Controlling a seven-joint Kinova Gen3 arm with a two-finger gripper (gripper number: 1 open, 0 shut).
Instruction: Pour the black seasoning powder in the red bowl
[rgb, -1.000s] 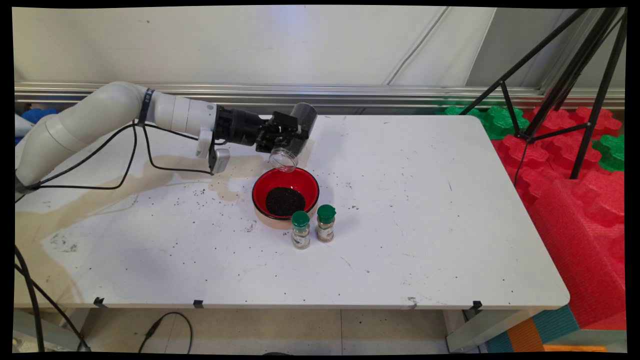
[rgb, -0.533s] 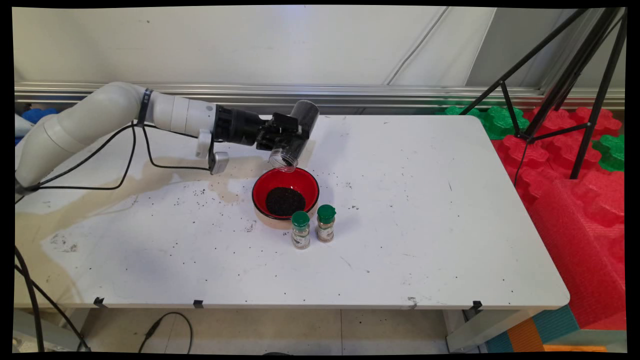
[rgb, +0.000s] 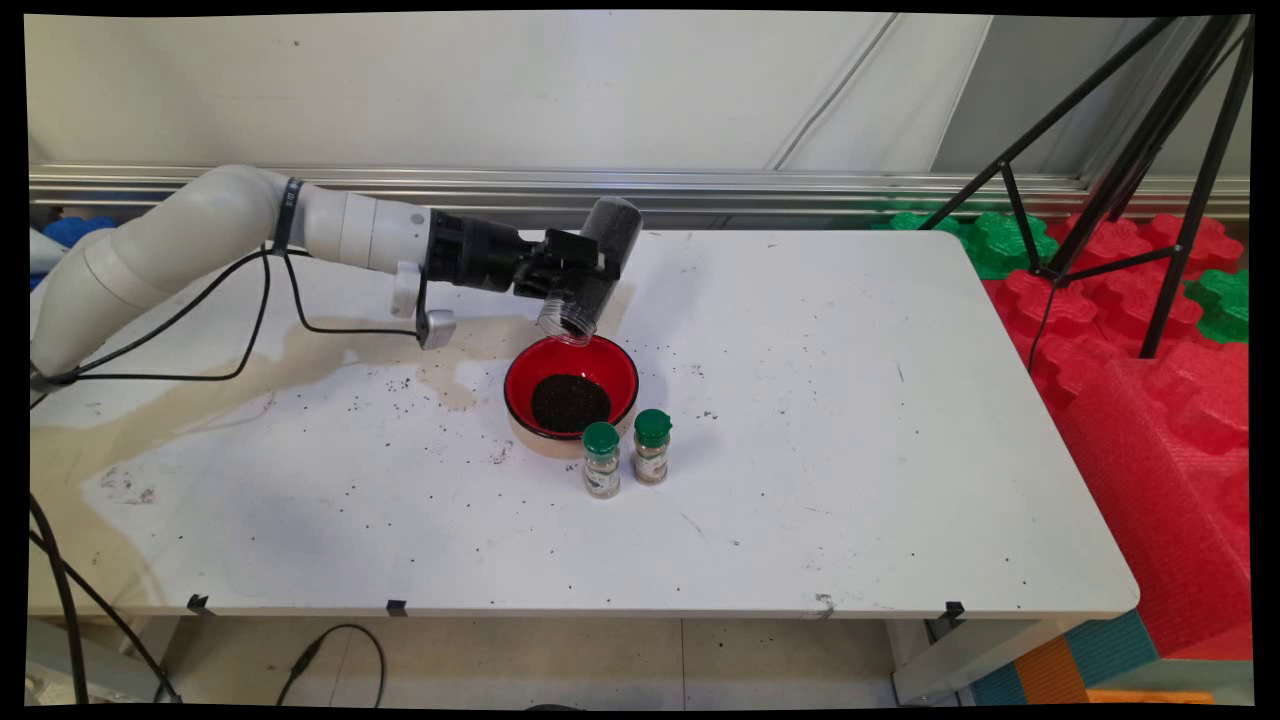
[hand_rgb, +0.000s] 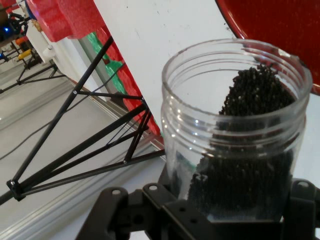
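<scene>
Two small green-capped glass spice jars (rgb: 626, 455) stand upright just in front of a red bowl (rgb: 524, 372) holding dark granules. Above the bowl's far rim, a clear plastic jar of black granules (rgb: 588, 272) tilts mouth-down, slightly steeper than a second ago. Black two-finger gripper (rgb: 572, 270) clamped on it.

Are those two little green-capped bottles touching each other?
Apart. The main view shows a narrow strip of white table between the left bottle and the right bottle, from caps to bases.
</scene>
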